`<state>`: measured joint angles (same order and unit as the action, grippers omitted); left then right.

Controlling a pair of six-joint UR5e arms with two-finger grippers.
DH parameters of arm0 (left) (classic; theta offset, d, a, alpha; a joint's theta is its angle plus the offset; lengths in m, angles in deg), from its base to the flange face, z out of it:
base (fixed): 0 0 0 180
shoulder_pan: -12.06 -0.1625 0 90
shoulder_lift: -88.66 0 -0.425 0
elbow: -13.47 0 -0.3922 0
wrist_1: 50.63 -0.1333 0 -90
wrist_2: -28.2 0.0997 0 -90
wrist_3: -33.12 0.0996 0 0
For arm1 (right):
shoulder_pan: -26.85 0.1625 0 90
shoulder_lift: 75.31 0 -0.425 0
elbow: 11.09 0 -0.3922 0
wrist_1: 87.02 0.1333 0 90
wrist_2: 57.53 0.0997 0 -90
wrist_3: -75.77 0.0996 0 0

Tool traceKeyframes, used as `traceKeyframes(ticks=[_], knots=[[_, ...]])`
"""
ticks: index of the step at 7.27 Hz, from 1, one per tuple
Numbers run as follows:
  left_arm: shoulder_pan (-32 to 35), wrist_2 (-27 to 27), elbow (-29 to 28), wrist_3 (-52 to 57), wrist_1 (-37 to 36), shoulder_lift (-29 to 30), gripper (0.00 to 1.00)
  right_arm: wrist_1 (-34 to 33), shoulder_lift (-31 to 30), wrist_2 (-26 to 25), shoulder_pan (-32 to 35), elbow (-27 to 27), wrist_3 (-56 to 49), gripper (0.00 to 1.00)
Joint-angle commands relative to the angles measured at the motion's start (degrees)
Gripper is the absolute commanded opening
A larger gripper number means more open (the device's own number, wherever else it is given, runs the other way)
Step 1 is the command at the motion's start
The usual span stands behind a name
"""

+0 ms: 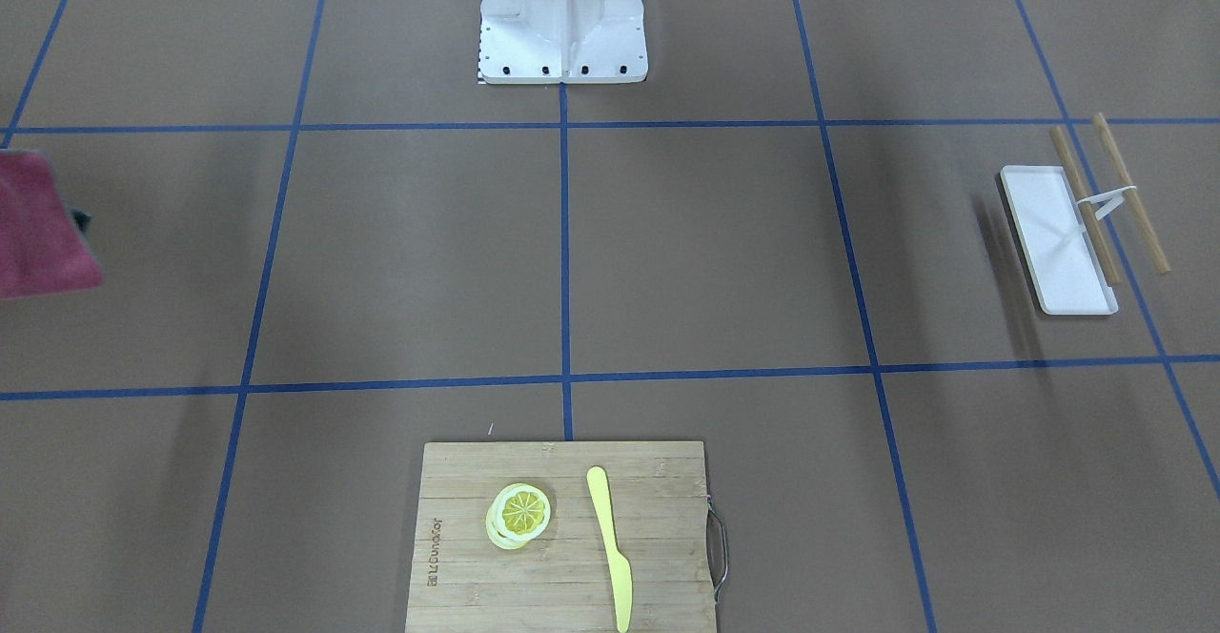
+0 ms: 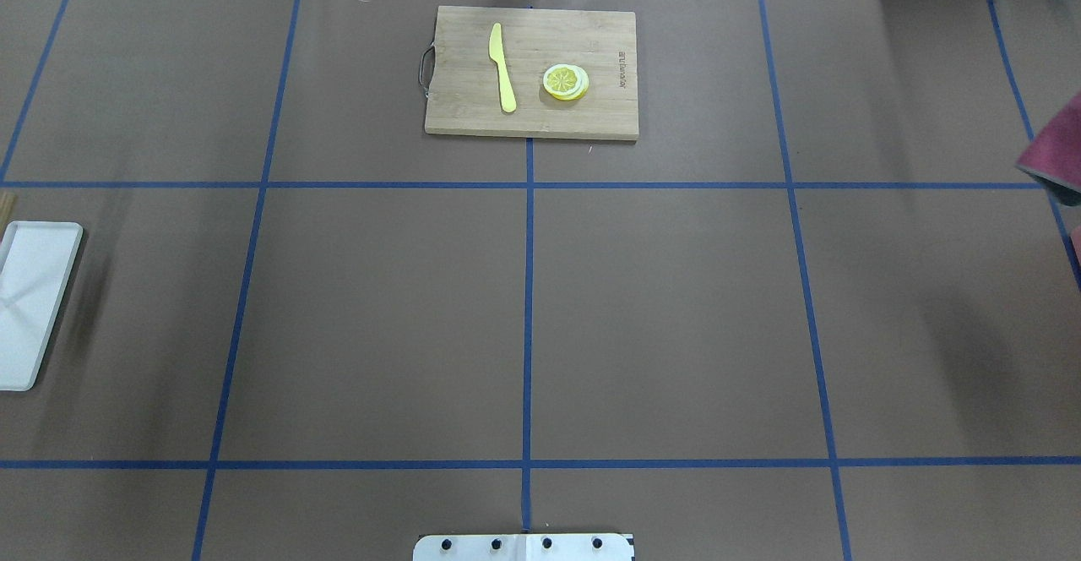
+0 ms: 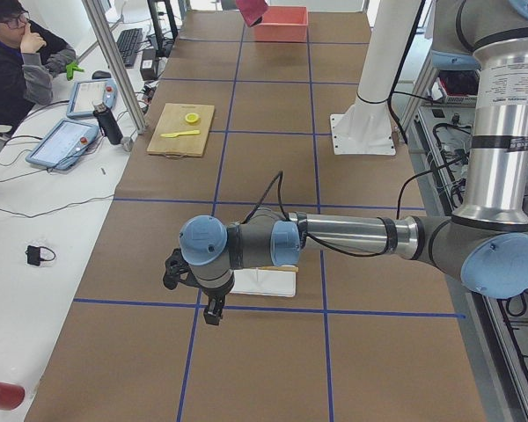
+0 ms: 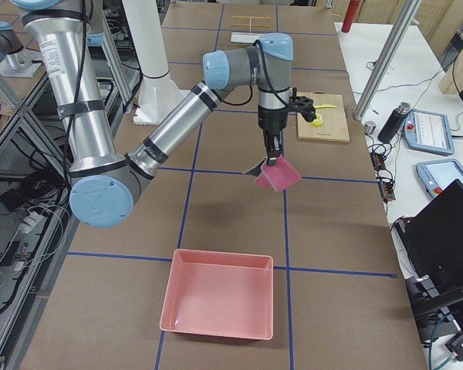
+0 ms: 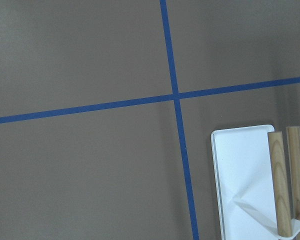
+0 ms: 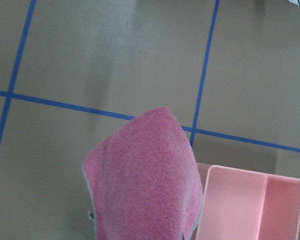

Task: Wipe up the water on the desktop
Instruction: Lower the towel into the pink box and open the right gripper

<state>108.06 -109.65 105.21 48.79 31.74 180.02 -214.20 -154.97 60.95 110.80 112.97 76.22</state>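
Two claws: our right claw [image 4: 272, 160] pinches a pink cloth [image 6: 145, 175] in the air beside the pink tub [image 4: 218, 293], so we should press it flat on the worktop [image 2: 676, 316] beneath before sweeping; our left claw [image 3: 213, 312], wide or narrow, we cannot tell.

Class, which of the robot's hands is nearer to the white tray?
Left. The left hand is right by the white tray; the right hand is far off toward the opposite end of the desktop.
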Motion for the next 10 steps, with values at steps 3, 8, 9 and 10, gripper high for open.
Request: traceKeyframes(ticks=[3, 8, 9, 10], knots=[[0.0, 0.0, 0.0, 0.1, 0.2, -0.1, 0.99, 10.9, -17.3, 0.5, 10.7, -2.5, -7.8, 0.00], [0.0, -0.1, 0.0, 0.1, 1.4, -0.3, 0.99, 44.3, -21.8, 8.4, 12.5, -29.7, -10.7, 0.00], [0.0, -0.1, 0.0, 0.1, 1.4, -0.3, 0.99, 44.5, -21.7, 8.3, 12.3, -29.8, -10.0, 0.00], [0.0, -0.1, -0.1, 0.0, 1.4, -0.3, 0.99, 44.6, -21.6, 8.2, 11.9, -29.8, -10.0, 0.04]])
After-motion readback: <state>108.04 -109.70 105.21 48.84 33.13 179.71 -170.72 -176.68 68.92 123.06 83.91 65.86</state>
